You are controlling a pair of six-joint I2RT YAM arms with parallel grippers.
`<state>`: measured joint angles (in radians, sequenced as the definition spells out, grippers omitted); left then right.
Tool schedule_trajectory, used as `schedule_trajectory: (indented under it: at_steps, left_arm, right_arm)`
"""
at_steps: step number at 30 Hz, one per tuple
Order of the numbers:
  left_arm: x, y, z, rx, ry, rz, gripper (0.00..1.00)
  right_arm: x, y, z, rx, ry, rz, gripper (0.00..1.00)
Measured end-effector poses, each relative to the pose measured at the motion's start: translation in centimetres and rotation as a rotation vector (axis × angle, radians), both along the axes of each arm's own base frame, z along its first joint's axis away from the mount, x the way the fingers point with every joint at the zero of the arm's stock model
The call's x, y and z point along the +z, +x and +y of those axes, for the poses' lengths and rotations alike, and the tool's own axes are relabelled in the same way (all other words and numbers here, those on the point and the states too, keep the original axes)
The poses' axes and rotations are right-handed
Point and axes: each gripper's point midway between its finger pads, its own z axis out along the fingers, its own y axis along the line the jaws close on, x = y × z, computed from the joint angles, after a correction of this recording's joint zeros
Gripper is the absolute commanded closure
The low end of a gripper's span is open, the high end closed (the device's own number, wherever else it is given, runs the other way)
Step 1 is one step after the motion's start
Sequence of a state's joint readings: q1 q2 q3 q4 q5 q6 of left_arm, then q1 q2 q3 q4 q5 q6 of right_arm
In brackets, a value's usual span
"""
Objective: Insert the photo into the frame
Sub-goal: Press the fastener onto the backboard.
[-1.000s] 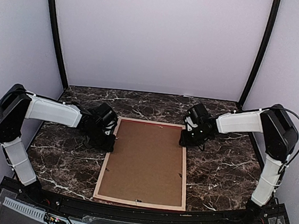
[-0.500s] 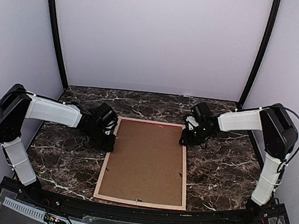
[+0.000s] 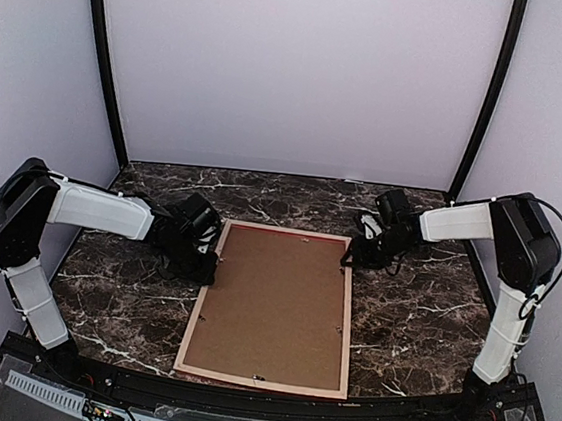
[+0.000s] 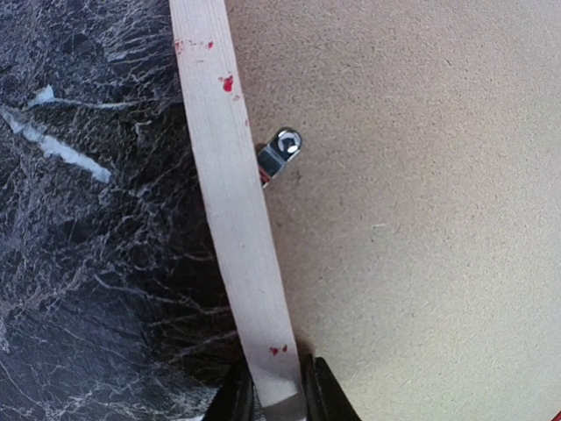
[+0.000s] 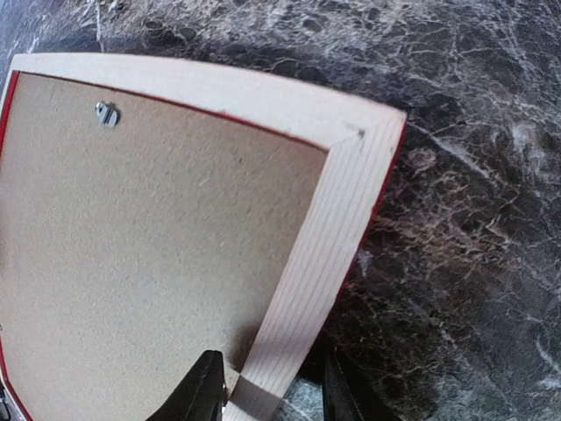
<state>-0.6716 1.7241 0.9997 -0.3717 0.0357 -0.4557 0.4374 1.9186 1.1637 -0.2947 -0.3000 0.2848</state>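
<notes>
two hands astride frame rails

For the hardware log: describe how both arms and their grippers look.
The left arm and right arm have white, boxy links between rounded black joint housings. A thin black cable loops beside the right arm's elbow. The left gripper and right gripper are black, with dark fingers. No markings are legible.

We're looking into a robot test booth, a lab setup by every sign. Plain pale lilac walls close in three sides, black curved poles run up the corners, and a dark marble-patterned tabletop carries the left arm and right arm, bolted along a black rail at the near edge.
</notes>
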Motion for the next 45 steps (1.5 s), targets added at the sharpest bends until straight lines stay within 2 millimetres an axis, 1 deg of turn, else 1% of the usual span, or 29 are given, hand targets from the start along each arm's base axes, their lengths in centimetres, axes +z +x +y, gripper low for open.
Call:
schedule_trajectory:
  at_steps: [5,13,18,21,26,29,31,37,40,45]
  left_arm:
    - [0.0,0.0,0.0,-0.005,-0.001,0.001,0.98]
    - [0.0,-0.1,-0.1,-0.005,-0.003,0.002,0.99]
    - [0.0,0.0,-0.1,0.001,-0.008,0.002,1.00]
    - [-0.1,0.0,-0.2,0.013,-0.021,-0.002,1.00]
    - [-0.1,0.0,-0.3,0.045,-0.061,-0.025,1.00]
    - [0.0,0.0,-0.2,0.075,-0.093,-0.043,1.00]
    - [0.0,-0.2,-0.1,0.094,-0.113,-0.055,1.00]
    - [0.0,-1.4,0.9,0.148,-0.155,-0.069,1.00]
    - [-0.1,-1.7,1.1,0.160,-0.165,-0.072,1.00]
    - [0.0,-1.8,1.2,0.171,-0.171,-0.072,1.00]
  right_arm:
    - [0.0,0.4,-0.4,-0.005,0.016,0.002,0.62]
    - [0.1,0.4,-0.4,0.026,0.006,-0.014,0.47]
    - [0.3,0.4,-0.9,0.010,-0.012,-0.021,0.43]
    - [0.3,-0.1,-1.6,-0.016,-0.033,-0.015,0.40]
    - [0.3,-1.9,-3.0,-0.073,-0.060,0.013,0.39]
    - [0.3,-3.0,-3.3,-0.091,-0.067,0.031,0.39]
    - [0.3,-3.4,-3.1,-0.095,-0.067,0.034,0.39]
    - [0.3,-4.7,-1.1,-0.057,-0.066,0.037,0.42]
    - [0.3,-5.2,-0.4,-0.035,-0.068,0.038,0.44]
    - [0.4,-5.4,0.4,-0.009,-0.081,0.033,0.49]
